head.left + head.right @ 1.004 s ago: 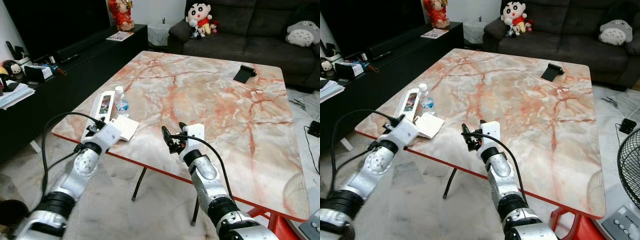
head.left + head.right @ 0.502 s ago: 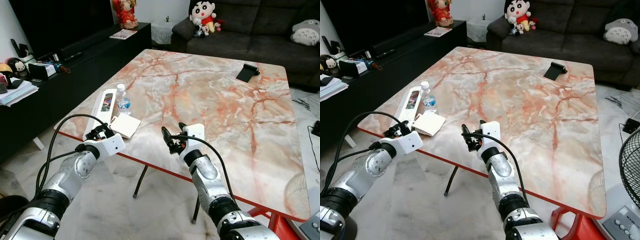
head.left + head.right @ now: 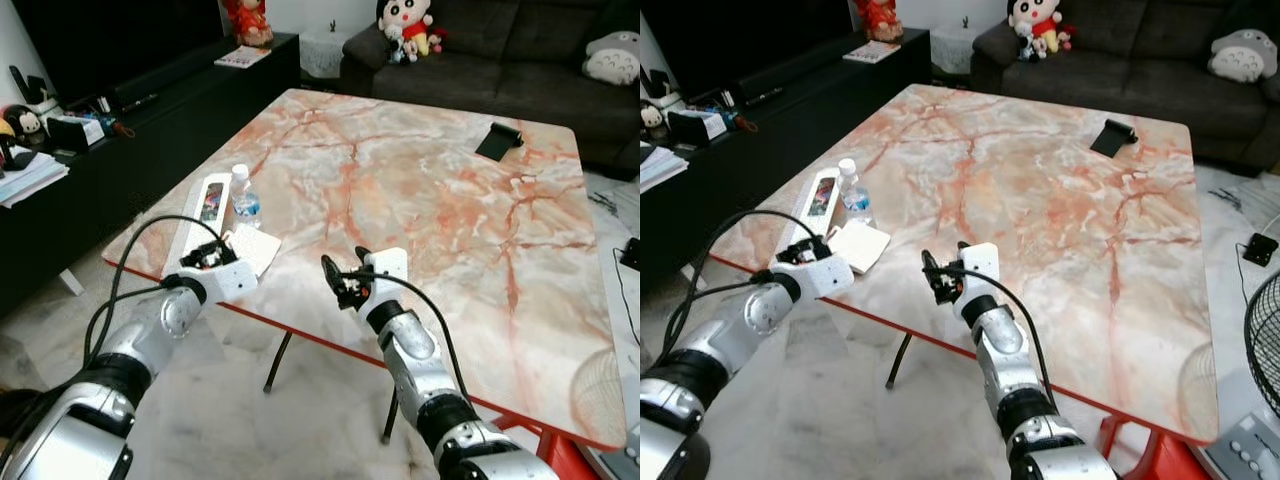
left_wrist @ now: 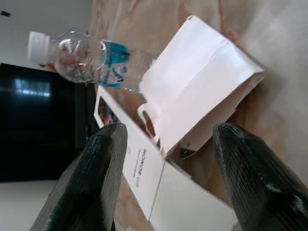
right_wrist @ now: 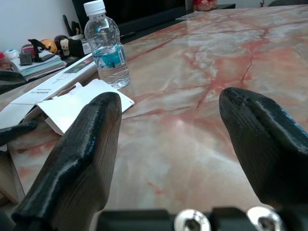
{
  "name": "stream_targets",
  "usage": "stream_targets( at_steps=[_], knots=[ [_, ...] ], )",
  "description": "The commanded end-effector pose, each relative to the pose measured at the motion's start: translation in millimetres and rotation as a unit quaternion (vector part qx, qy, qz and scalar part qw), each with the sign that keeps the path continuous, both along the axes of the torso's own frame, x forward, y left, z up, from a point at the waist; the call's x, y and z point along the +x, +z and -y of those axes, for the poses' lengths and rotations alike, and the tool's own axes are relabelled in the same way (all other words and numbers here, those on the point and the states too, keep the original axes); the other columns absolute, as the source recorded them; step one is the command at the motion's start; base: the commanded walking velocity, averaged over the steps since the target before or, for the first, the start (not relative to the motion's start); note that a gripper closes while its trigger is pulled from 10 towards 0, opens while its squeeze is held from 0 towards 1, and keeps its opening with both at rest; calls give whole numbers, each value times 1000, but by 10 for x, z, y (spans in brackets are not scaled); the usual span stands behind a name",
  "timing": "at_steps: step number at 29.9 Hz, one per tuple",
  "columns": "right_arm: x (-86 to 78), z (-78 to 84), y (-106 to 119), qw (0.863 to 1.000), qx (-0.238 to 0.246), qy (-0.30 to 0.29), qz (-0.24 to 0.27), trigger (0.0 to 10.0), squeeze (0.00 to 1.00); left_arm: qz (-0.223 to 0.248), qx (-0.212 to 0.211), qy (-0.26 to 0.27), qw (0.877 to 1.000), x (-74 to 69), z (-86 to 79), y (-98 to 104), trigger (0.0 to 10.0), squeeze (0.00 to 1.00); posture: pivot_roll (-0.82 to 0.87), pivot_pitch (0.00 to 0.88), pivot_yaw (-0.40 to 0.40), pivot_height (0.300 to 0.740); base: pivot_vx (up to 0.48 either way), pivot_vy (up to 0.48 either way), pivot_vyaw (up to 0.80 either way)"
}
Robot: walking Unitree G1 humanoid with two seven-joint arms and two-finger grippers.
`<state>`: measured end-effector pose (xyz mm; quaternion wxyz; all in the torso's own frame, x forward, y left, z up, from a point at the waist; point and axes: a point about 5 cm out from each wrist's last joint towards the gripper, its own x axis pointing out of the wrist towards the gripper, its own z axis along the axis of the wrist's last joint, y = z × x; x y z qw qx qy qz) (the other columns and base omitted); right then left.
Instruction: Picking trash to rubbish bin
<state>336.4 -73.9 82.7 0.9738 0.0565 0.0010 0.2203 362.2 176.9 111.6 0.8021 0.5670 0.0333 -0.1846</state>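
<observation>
Change: your left gripper (image 3: pixel 207 256) has come down a little since half a second ago and now sits at the near left edge of the marble table (image 3: pixel 440 200), just short of the folded white paper carton (image 3: pixel 250 249); your right gripper (image 3: pixel 343 274) holds about where it was.
Left gripper: fingers spread wide, gripping nothing; in its wrist view the carton lies between the two fingertips (image 4: pixel 103 144) and the bottle mostly to the left of them, not touched.
Right gripper: fingers wide apart, empty, over the table's near edge, to the right of the carton and apart from it.
Trash: the carton lies flat near the table's left corner, touching the long white box (image 3: pixel 196 212) on its left; the small water bottle (image 3: pixel 243 199) stands upright just behind the carton, white cap on, blue label.
Surface: pink-and-white veined marble top with a red rim; a black phone stand (image 3: pixel 498 140) sits at the far right corner.
Room: a black TV cabinet (image 3: pixel 120 120) runs left of the table, a dark sofa (image 3: pixel 500 60) with plush toys (image 3: pixel 405 25) behind it.
</observation>
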Motion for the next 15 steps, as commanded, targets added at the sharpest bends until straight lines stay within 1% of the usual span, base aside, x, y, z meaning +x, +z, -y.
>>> stream_targets(
  at_steps=[1, 5, 7, 9, 15],
  knots=[
    [6, -15, 34, 1000, 0, 3, 7, 10000, 0, -2, 13, -11, 1000, 31, 22, 27, 10000, 0, -47, 14, 30, 740, 0, 0, 0],
    [1, -13, 28, 1000, 0, 3, 7, 10000, 0, -7, 15, -13, 1000, 43, 32, 14, 10000, 0, -47, 17, 31, 740, 0, 0, 0],
    [-7, -5, 17, 1000, 0, 2, 6, 10000, 0, -24, 28, -20, 999, 48, 47, -27, 10000, 0, -50, 29, 33, 740, 0, 0, 0],
    [-11, -2, 12, 1000, 0, 1, 5, 10000, 0, -32, 33, -25, 999, 48, 56, -44, 10000, 0, -51, 31, 33, 740, 0, 0, 0],
    [-28, 0, -5, 1000, 1, 0, 3, 10000, 0, -42, 38, -34, 998, 48, 82, -69, 10000, 0, -52, 40, 36, 740, 0, 0, 0]
  ],
)
